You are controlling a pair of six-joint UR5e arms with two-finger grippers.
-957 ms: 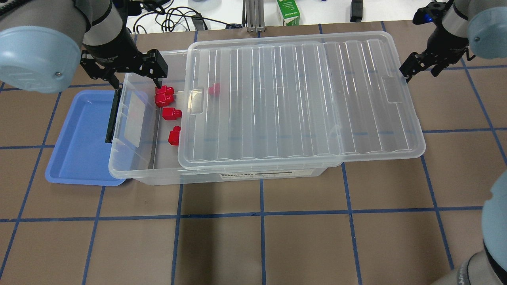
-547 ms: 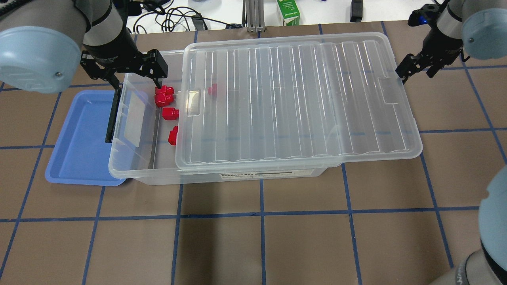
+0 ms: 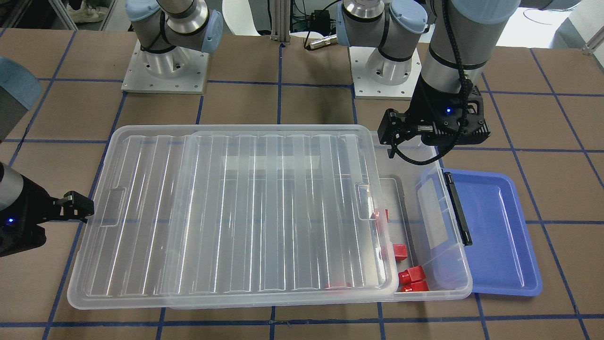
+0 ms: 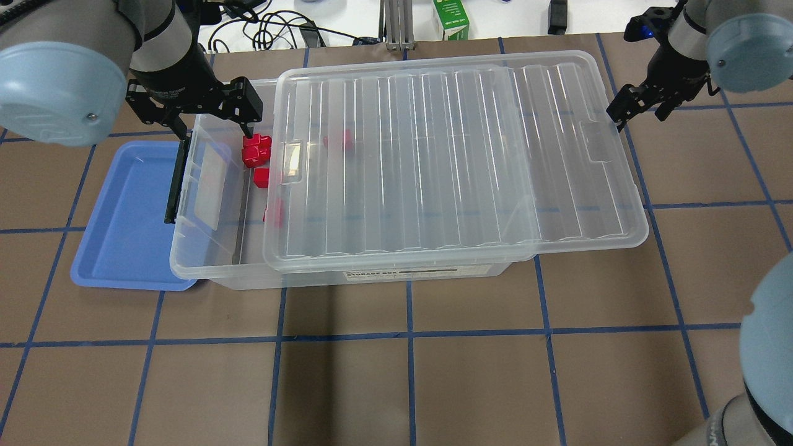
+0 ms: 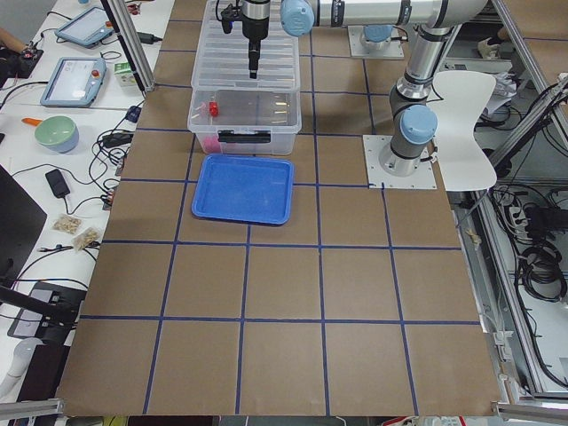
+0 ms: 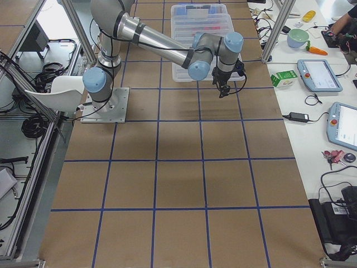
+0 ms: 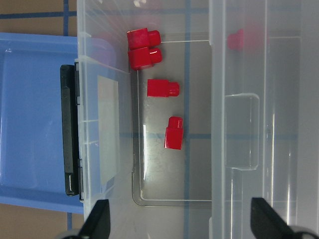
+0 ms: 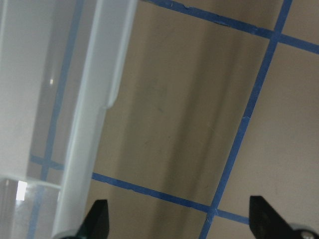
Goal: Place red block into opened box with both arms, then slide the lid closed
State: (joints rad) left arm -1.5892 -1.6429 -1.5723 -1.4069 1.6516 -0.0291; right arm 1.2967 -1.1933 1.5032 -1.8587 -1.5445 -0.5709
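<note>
Front: lid (image 3: 236, 212) overhangs box (image 3: 465, 269) toward right fingers (image 3: 78, 205); red block (image 3: 410, 274) lies inside | Overhead: lid now further over opening, closing under way; right fingers open, one against rim | Left wrist: left fingers (image 7: 179, 224) spread, empty.

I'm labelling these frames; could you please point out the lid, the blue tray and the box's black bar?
lid (image 4: 455, 161), overhead view, ribbed middle.
blue tray (image 4: 127, 217), overhead view, bare floor.
black bar (image 3: 457, 208), front-facing view, mid-length.
</note>
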